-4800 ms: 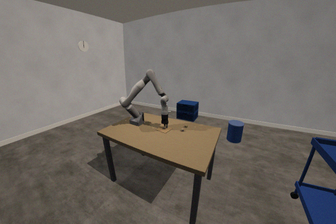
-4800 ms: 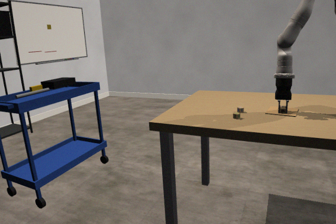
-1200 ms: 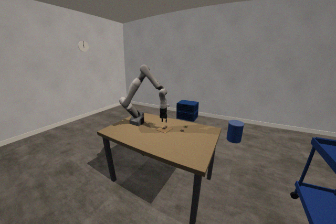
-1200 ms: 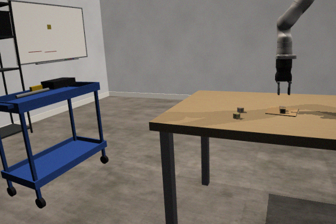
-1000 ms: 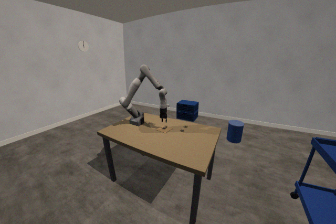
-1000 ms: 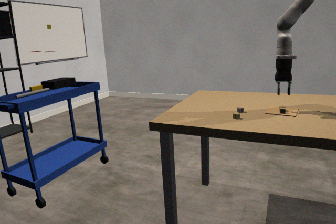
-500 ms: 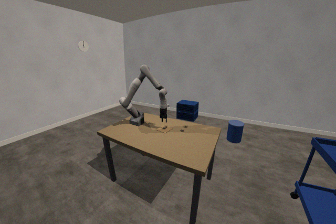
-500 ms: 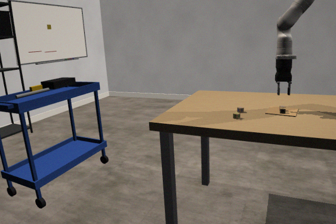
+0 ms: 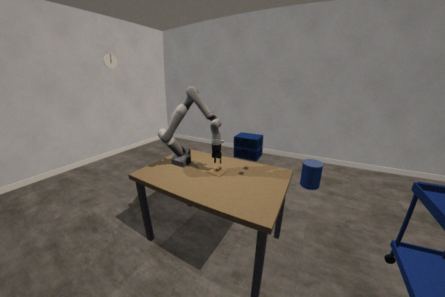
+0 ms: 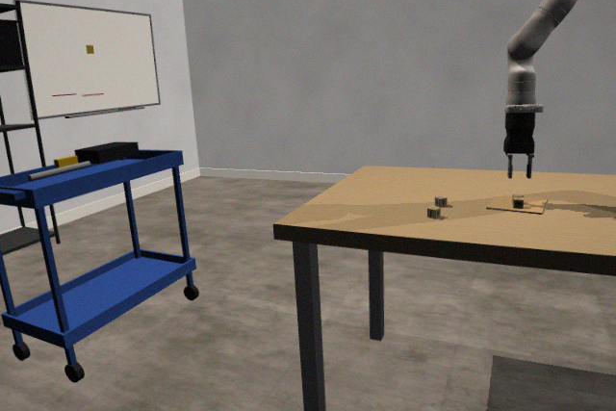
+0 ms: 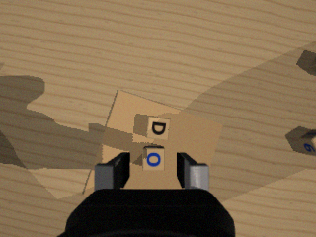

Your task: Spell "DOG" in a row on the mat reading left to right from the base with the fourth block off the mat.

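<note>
The D block (image 11: 158,127) and O block (image 11: 154,160) sit together on the mat (image 11: 202,138); the gripper (image 11: 153,174) hovers above, jaws wide and empty. Two blocks (image 10: 433,212) remain off-mat toward the table's (image 10: 347,240) far end, so G is still unplaced.

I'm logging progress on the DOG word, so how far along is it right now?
Done: the D block and the O block sit side by side on the mat. In hand: nothing; the open hand hovers above the O block. Left: two blocks lie off the mat on the table; the one bearing G must join the row, the other stays off.
</note>
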